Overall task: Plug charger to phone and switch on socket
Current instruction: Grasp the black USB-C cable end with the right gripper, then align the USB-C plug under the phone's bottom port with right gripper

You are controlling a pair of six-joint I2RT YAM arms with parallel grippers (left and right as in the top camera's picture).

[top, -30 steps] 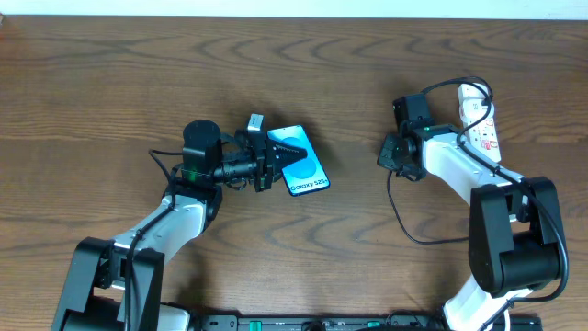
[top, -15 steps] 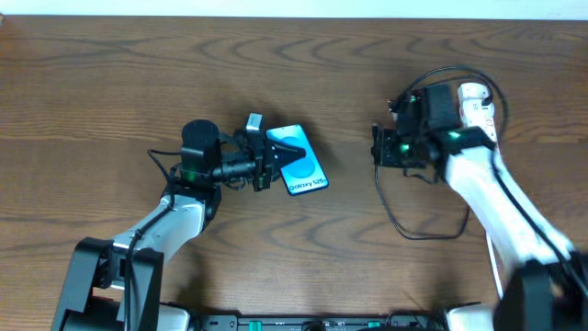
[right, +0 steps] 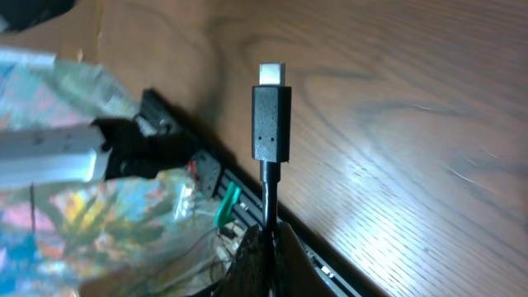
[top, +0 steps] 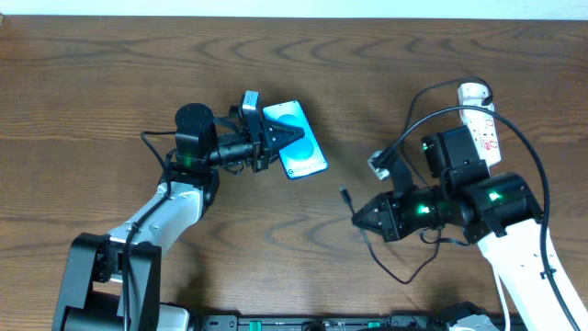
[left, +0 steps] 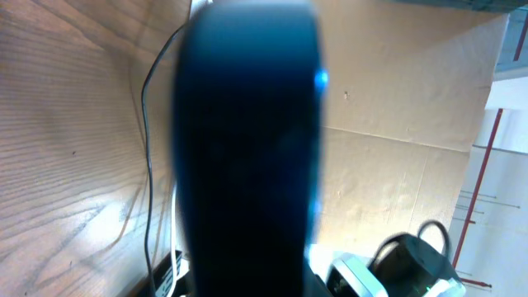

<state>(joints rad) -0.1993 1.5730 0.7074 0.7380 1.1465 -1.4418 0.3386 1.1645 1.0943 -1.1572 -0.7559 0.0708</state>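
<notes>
While your left gripper [top: 278, 144] is clamped on one long side of the phone [top: 304, 158], your right gripper [top: 365, 217], lower right of the phone, pinches the charger [right: 271, 124] cable just behind its plug. The plug is apart from the phone. The socket [top: 481, 129] lies well right of the phone.

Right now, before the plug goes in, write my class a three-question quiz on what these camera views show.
1. True or false: the charger is already plugged into the phone.
2. Fill in: the right gripper is shut on the ____.
3. What holds the phone? A. the left gripper; B. the right gripper; C. neither gripper.
Key: 1 false; 2 charger; 3 A.
</notes>
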